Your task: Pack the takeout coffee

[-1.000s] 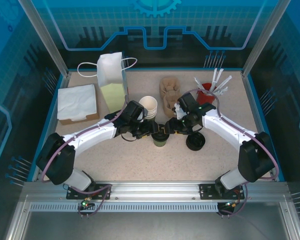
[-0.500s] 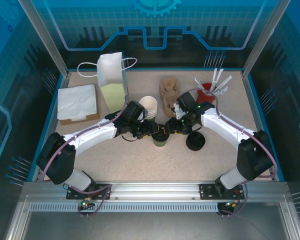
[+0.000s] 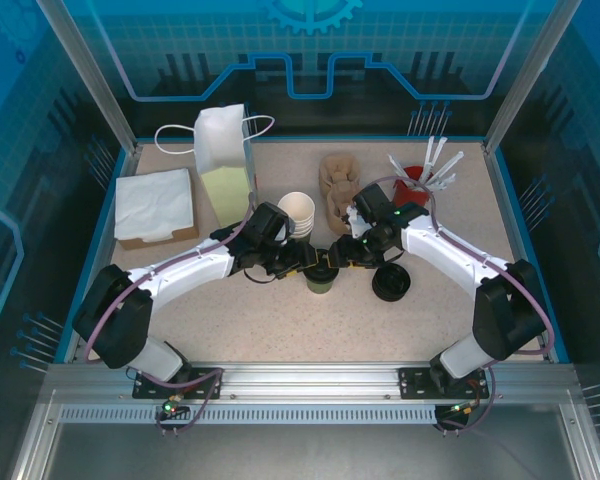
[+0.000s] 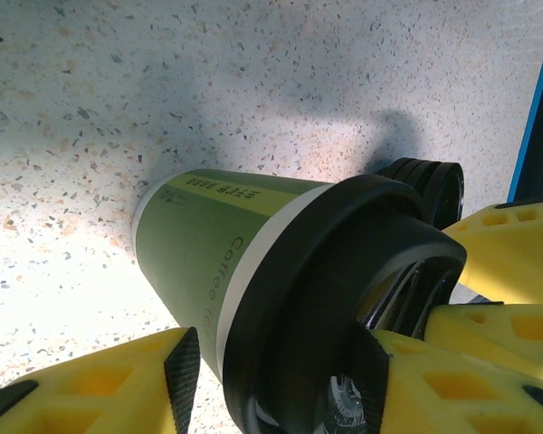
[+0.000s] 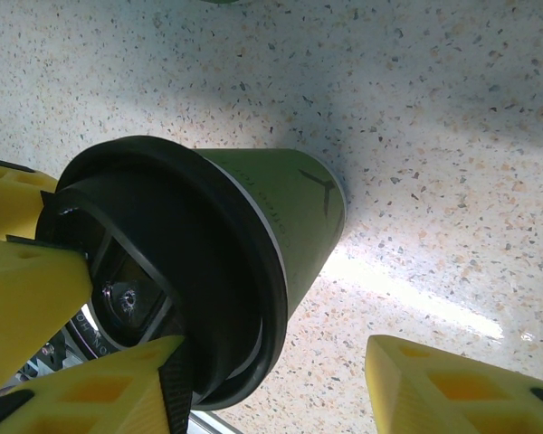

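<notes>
The green cup (image 3: 320, 284) stood mid-frame, black lid (image 5: 163, 262) on. The left gripper (image 4: 276, 375) straddled it, probably steadying; grip unclear. The right gripper (image 5: 276, 380) gaped, one side against the lid, likely seating it.

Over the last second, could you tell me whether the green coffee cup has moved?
No. The green coffee cup sits in the same spot, left of the black lid stack and nearer than the white cups.

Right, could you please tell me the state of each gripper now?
Left gripper: straddles the takeout coffee; whether it grips cannot be told.
Right gripper: half open, holding nothing.
</notes>
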You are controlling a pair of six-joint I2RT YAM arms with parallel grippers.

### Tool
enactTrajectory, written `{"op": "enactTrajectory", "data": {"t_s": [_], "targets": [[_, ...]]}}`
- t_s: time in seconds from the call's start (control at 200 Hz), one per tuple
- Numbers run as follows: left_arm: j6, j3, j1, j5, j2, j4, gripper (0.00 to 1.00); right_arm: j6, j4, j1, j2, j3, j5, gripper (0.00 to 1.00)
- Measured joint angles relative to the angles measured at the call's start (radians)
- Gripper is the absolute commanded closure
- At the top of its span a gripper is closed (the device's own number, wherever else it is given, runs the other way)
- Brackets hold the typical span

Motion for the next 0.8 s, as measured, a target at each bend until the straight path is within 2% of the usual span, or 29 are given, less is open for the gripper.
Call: {"op": "enactTrajectory", "data": {"t_s": [0.36,0.585,0.8], "targets": [[0.01,0.024,0.004,-0.02,-0.006,-0.071,0.25,-0.004,0.022,0.0,-0.021,-0.009,-0.002,0.41],[0.029,0.047,0.005,-0.031,-0.013,-0.137,0.21,-0.004,0.05,0.0,-0.059,-0.009,-0.011,0.39],[0.029,0.037,0.026,-0.044,-0.079,-0.161,0.2,-0.004,0.053,-0.013,-0.077,-0.01,-0.011,0.44]]}}
